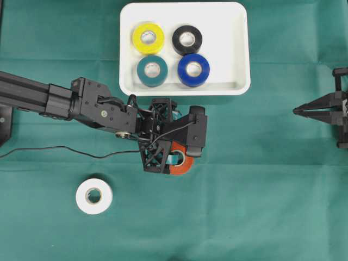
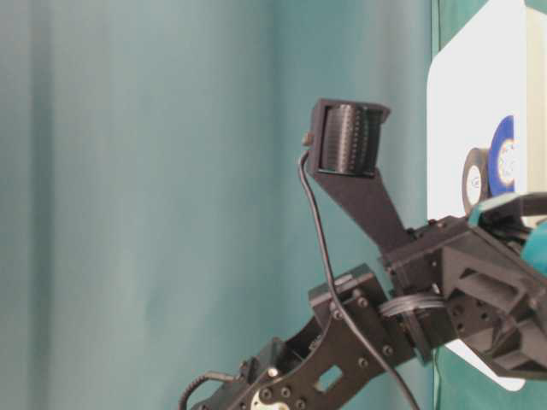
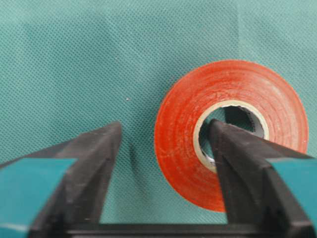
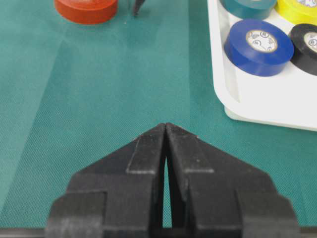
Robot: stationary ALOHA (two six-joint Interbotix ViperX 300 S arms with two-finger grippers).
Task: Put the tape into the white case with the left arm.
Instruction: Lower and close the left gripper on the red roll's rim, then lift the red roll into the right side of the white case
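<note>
One red-orange roll of tape (image 3: 225, 131) lies flat on green cloth (image 1: 261, 190) near the white plastic case (image 1: 239, 54) as the left gripper (image 3: 166, 144), half-open, straddles its wall, needing closure before lifting.

Overhead view: looks straight down from high up; takes in the green cloth (image 1: 261, 179), the white case (image 1: 184, 48) and both arms.
Table-level view: low, very close behind the left arm (image 2: 359, 342); the case (image 2: 474, 85) shows at its right edge.
Left wrist view: rides above the left gripper (image 3: 166, 134), aimed at the cloth, close on the red tape (image 3: 228, 131).
Right wrist view: low behind the right gripper (image 4: 165, 126), facing across the cloth.
Shared: red tape (image 4: 85, 9) and case (image 4: 257, 101) also appear in the right wrist and overhead views.
</note>
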